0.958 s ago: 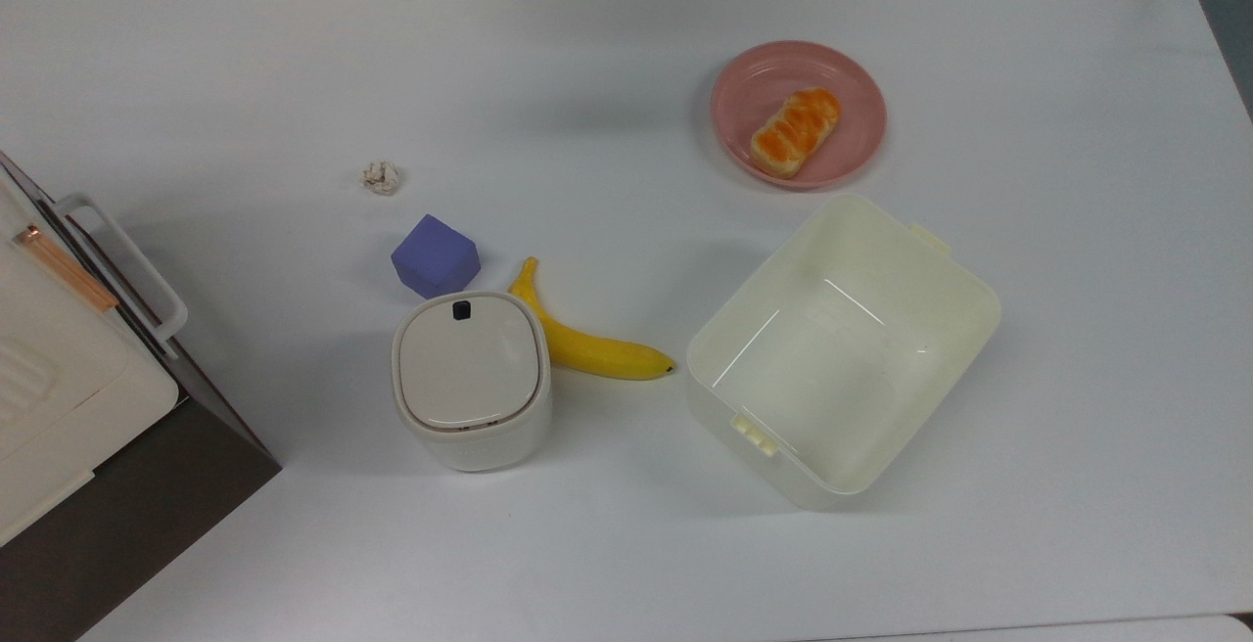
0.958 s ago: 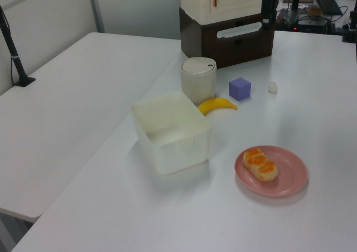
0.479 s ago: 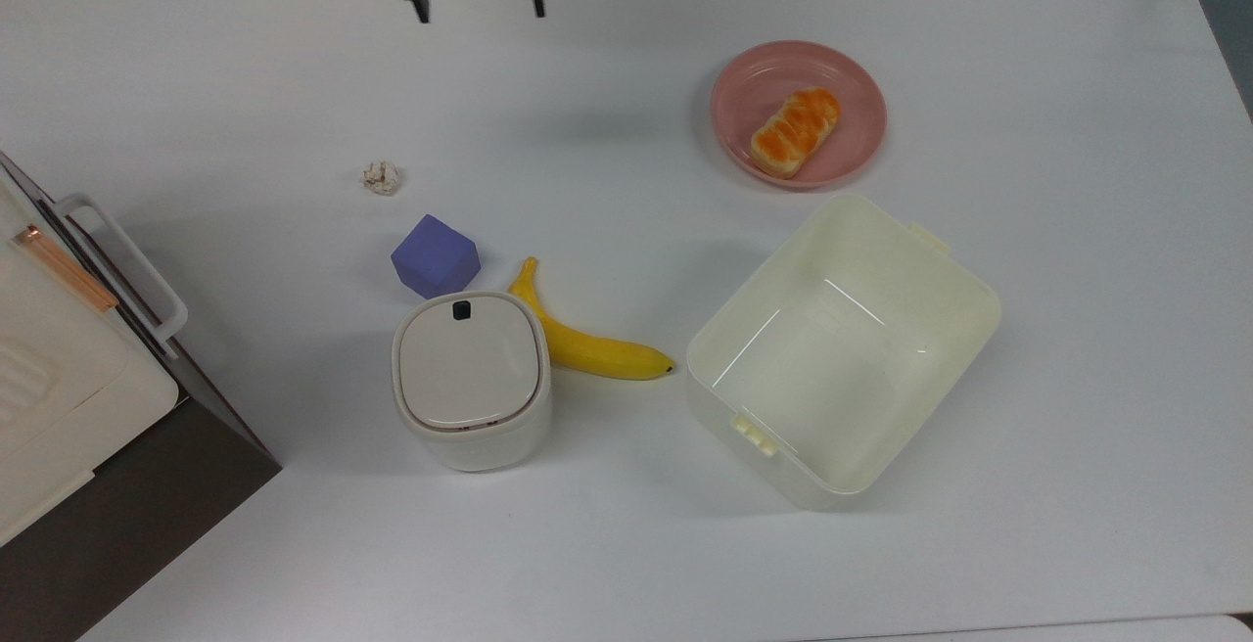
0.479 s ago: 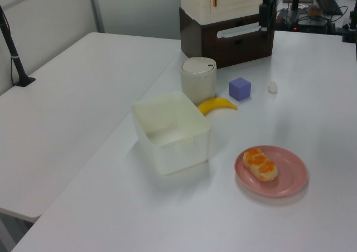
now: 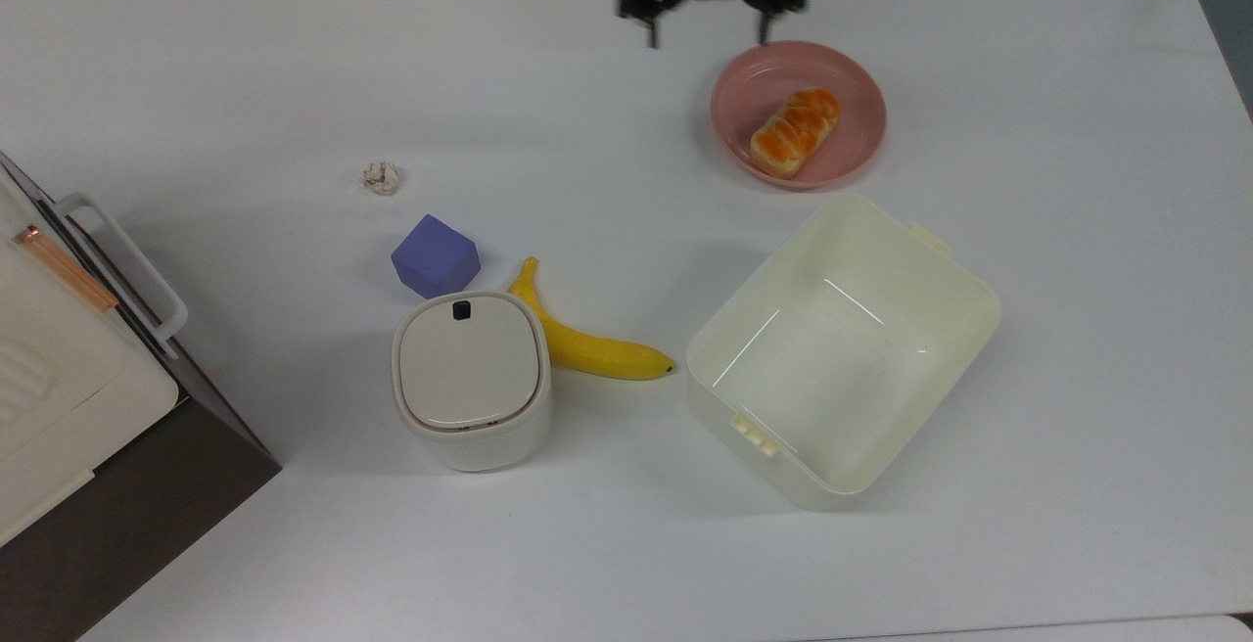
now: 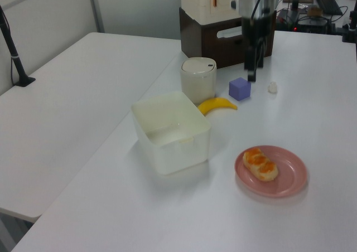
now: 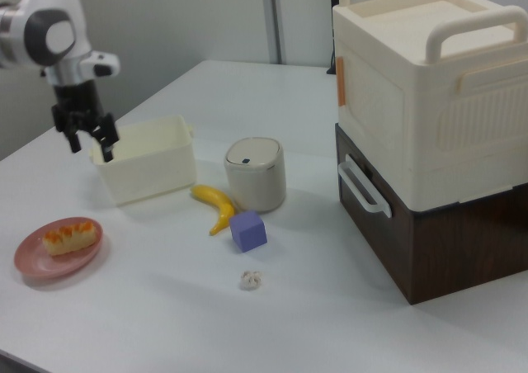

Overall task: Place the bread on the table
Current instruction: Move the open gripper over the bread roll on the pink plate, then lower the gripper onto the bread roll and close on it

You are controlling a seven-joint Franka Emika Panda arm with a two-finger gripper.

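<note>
The bread (image 5: 796, 130) lies on the pink plate (image 5: 861, 99) in the upper right of the top view, its long axis running diagonally from lower left to upper right of that frame. The claw (image 5: 709, 33) hangs at the top edge of the top view, just off the plate's upper-left rim, its two fingers spread wide and holding nothing. So the bread sits down and to the right of the claw in the top view; in the right view the claw (image 7: 91, 146) is above the plate, with the bread (image 7: 67, 237) at the lower left of the frame.

Judging from this, the claw needs to travel a little farther over the plate and turn so its fingers straddle the bun's short width. Nothing stands between them. The cream tub (image 5: 842, 348) is just below the plate in the top view, near enough to limit a set-down there. The banana (image 5: 587, 343), purple cube (image 5: 435, 255), lidded bin (image 5: 470, 378) and paper wad (image 5: 381, 176) lie well apart on the tabletop (image 5: 245, 74), towards the frame's left.
</note>
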